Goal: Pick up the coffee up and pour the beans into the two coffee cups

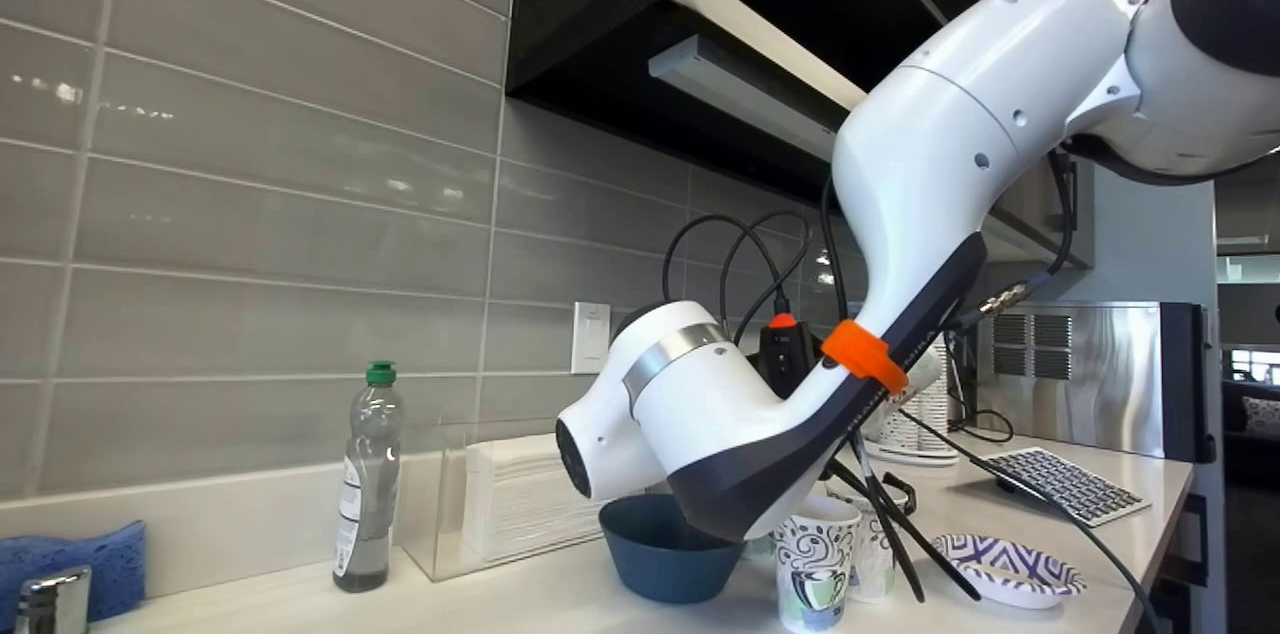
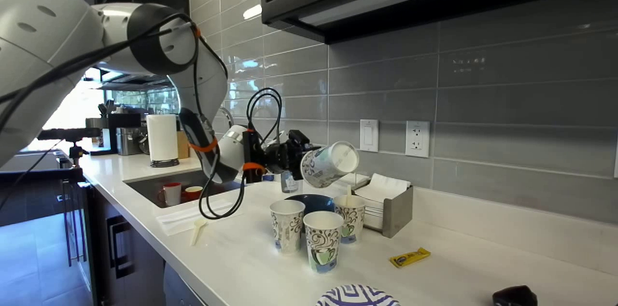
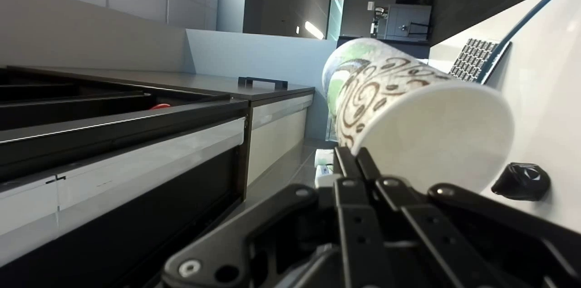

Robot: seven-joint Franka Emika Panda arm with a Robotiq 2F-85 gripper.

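The coffee [image 2: 328, 163], a white patterned paper cup, is held in the air, tipped nearly on its side, its base towards that exterior camera. My gripper [image 3: 357, 152] is shut on its rim, one finger inside the wall and one outside. In the wrist view the cup [image 3: 435, 138] turns its mouth towards me; only white inner wall shows inside it. The two coffee cups stand upright on the counter below: one nearer the front edge [image 2: 287, 226] and one beside it [image 2: 322, 243]. Both also show in an exterior view, one in front [image 1: 815, 564], one partly behind it [image 1: 875, 559].
Another patterned cup with a stick in it [image 2: 350, 219] stands near the blue bowl [image 2: 314, 202] and the napkin holder [image 2: 398, 212]. Around are a purple-patterned bowl [image 1: 1010, 569], yellow packet [image 2: 409, 257], spoon [image 2: 197, 231], soap bottle [image 1: 367, 494] and sink [image 2: 145, 190]. Cabinets hang above.
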